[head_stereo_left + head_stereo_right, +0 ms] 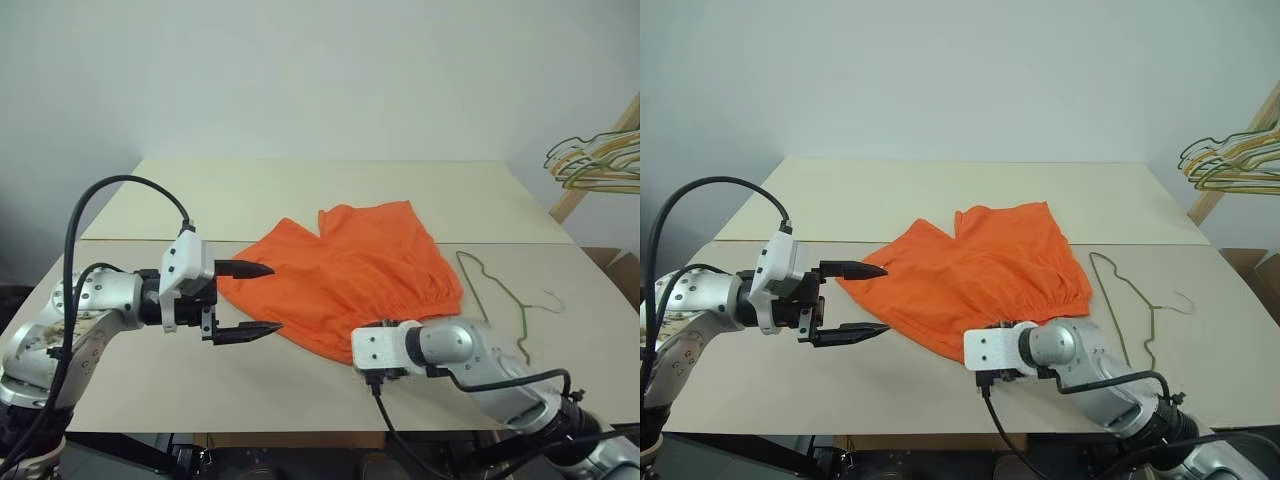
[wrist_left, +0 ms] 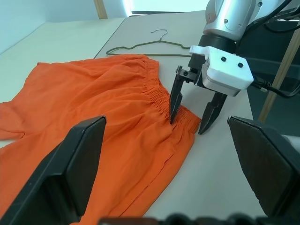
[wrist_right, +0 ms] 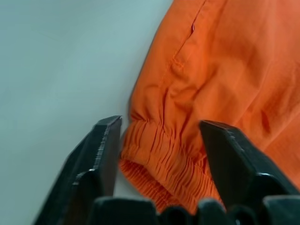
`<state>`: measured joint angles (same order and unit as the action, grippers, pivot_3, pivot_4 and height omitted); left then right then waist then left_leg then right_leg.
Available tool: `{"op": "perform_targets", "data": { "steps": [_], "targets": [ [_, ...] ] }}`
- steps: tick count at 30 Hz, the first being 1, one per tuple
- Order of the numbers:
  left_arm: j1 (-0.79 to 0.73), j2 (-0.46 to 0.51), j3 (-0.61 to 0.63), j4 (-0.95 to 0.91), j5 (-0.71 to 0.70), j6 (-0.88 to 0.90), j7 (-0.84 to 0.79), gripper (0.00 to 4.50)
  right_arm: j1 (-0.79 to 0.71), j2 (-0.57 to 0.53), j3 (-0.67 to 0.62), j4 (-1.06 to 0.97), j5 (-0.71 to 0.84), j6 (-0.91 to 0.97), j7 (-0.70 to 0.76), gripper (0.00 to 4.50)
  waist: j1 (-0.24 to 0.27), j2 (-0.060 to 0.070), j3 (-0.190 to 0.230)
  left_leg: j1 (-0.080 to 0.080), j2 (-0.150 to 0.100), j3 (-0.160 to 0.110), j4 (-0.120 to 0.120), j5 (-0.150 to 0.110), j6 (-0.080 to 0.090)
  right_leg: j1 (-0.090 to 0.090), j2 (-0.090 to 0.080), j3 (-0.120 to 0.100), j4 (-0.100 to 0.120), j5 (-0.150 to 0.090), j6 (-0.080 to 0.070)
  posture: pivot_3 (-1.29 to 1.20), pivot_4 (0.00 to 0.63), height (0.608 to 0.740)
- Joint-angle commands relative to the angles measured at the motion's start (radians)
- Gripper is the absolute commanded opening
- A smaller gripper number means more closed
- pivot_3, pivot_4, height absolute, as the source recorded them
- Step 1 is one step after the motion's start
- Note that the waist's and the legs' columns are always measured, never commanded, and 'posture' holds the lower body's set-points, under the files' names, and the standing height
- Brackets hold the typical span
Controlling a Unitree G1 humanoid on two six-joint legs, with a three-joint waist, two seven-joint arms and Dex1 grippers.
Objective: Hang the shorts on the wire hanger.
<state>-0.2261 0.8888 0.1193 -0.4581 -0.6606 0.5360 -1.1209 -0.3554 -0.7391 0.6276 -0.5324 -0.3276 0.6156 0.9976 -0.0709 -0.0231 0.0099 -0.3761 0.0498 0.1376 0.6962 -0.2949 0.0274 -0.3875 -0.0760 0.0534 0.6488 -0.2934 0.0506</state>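
The soft orange shorts (image 1: 350, 275) are spread on the desk (image 1: 300, 200); the gathered waistband corner is straddled by the spread right pincer (image 2: 192, 114). The left pincer (image 1: 255, 298) is held wide apart. The thin wire hanger (image 1: 497, 295) is laid at the right.

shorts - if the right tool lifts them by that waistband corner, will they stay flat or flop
The shorts will probably flop: soft cloth, creased flat on the table. The gathered waistband should bunch between the right tool's open fingers, likely giving a fair grip.

One pair of shorts (image 1: 352, 272), one wire hanger (image 1: 500, 297) on the desk and more on the rack, two end effectors (image 1: 247, 299) (image 2: 192, 113).
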Motion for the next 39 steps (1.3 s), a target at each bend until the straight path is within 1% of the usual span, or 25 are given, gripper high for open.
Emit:
{"op": "perform_targets", "data": {
  "steps": [1,3,6,9,12,14,16,18,19,22,25,29,32,34,39],
  "targets": [
    [-0.010,0.004,0.008,-0.020,0.001,-0.011,0.006,4.50,-0.022,0.006,0.016,-0.051,-0.064,0.055,0.003,1.83,0.000,0.000,0.000,0.000,0.000,0.000,0.000,0.000,0.000,0.000,0.000,0.000,0.000,0.000,0.000,-0.10,0.000,0.740],
    [-0.006,0.003,0.008,-0.021,0.004,-0.013,0.008,4.50,-0.020,0.002,0.014,-0.070,-0.078,0.065,0.010,1.14,-0.001,0.000,0.000,0.000,0.000,0.000,0.000,0.000,0.000,0.000,0.000,0.000,0.000,0.000,0.000,-0.11,0.000,0.740],
    [0.000,0.001,0.003,-0.019,0.013,-0.020,0.012,4.50,0.000,-0.038,-0.009,-0.100,-0.088,0.051,0.022,0.05,0.000,0.000,0.000,0.000,0.000,0.000,0.000,0.000,0.000,0.000,0.000,-0.001,0.000,0.000,0.000,-0.11,0.000,0.740],
    [0.018,0.011,-0.020,-0.005,0.078,-0.065,0.009,4.50,0.034,-0.104,-0.054,-0.135,-0.084,0.031,0.032,0.02,0.001,0.000,0.000,-0.001,-0.001,-0.001,0.000,0.000,0.000,0.000,0.000,-0.001,-0.001,0.000,0.000,-0.11,0.000,0.740],
    [0.051,0.040,-0.076,0.053,0.238,-0.201,-0.006,4.50,0.090,-0.181,-0.137,-0.166,-0.059,-0.016,0.028,0.02,0.000,0.000,0.000,-0.001,-0.001,0.000,0.000,0.000,0.000,0.000,-0.001,-0.002,-0.001,0.000,0.000,-0.12,0.000,0.740],
    [0.062,0.063,-0.120,0.120,0.358,-0.307,0.000,4.50,0.133,-0.222,-0.214,-0.191,-0.008,-0.053,0.040,0.02,0.000,0.000,0.000,-0.001,-0.001,0.001,0.000,0.000,-0.001,0.000,0.000,-0.003,-0.001,0.000,0.000,-0.12,0.000,0.740],
    [0.062,0.090,-0.173,0.216,0.509,-0.477,0.013,4.50,0.171,-0.241,-0.292,-0.205,0.053,-0.088,0.048,0.02,0.000,0.000,0.000,0.000,-0.001,0.002,0.000,0.000,-0.001,0.001,0.000,-0.004,-0.001,-0.001,-0.001,-0.13,0.000,0.740],
    [0.051,0.108,-0.218,0.313,0.632,-0.633,0.035,4.50,0.194,-0.248,-0.342,-0.209,0.095,-0.108,0.057,0.02,-0.004,0.000,0.000,0.000,0.000,0.002,-0.001,0.001,-0.001,0.001,0.000,-0.005,-0.001,-0.001,-0.002,-0.14,0.000,0.740],
    [0.039,0.110,-0.237,0.354,0.683,-0.683,0.052,4.50,0.202,-0.251,-0.360,-0.208,0.108,-0.125,0.058,0.02,-0.004,0.000,0.000,0.000,0.000,0.003,-0.001,0.000,-0.001,0.001,0.000,-0.005,-0.001,-0.001,-0.002,-0.14,0.000,0.740],
    [-0.008,0.091,-0.296,0.473,0.835,-0.788,0.138,4.50,0.216,-0.259,-0.392,-0.204,0.130,-0.153,0.059,0.02,-0.002,0.000,0.000,-0.002,0.000,0.003,0.000,0.000,0.000,0.001,-0.001,-0.006,-0.001,-0.001,-0.002,-0.15,0.000,0.740],
    [-0.076,0.046,-0.361,0.596,0.976,-0.875,0.240,4.50,0.223,-0.260,-0.412,-0.209,0.149,-0.153,0.060,0.02,0.002,0.000,0.000,-0.004,-0.001,0.002,0.001,0.000,0.000,0.001,-0.001,-0.009,-0.001,-0.001,-0.002,-0.16,0.000,0.740],
    [-0.154,-0.037,-0.410,0.713,1.047,-0.906,0.301,4.50,0.228,-0.260,-0.425,-0.218,0.170,-0.149,0.061,0.02,0.002,0.003,-0.002,-0.005,-0.001,0.001,0.004,-0.001,0.001,0.001,-0.002,-0.010,-0.001,-0.001,-0.001,-0.17,0.000,0.740],
    [-0.201,-0.081,-0.436,0.799,1.064,-0.952,0.316,3.89,0.233,-0.268,-0.439,-0.218,0.178,-0.150,0.059,0.00,0.000,0.007,-0.005,-0.005,-0.001,0.000,0.004,-0.002,0.003,0.002,-0.001,-0.011,0.000,0.000,-0.001,-0.18,0.000,0.740],
    [-0.230,-0.108,-0.447,0.856,1.083,-0.966,0.339,3.25,0.235,-0.271,-0.449,-0.217,0.181,-0.148,0.057,0.00,-0.001,0.010,-0.007,-0.005,-0.001,0.000,0.005,-0.002,0.003,0.002,-0.001,-0.011,0.000,0.000,-0.001,-0.19,0.000,0.740],
    [-0.305,-0.149,-0.469,0.979,1.120,-1.004,0.386,1.50,0.241,-0.270,-0.466,-0.218,0.193,-0.146,0.054,0.00,-0.003,0.011,-0.008,-0.005,-0.001,-0.001,0.005,-0.003,0.005,0.002,-0.001,-0.011,0.000,0.000,-0.001,-0.19,0.000,0.740]
  ]
}}
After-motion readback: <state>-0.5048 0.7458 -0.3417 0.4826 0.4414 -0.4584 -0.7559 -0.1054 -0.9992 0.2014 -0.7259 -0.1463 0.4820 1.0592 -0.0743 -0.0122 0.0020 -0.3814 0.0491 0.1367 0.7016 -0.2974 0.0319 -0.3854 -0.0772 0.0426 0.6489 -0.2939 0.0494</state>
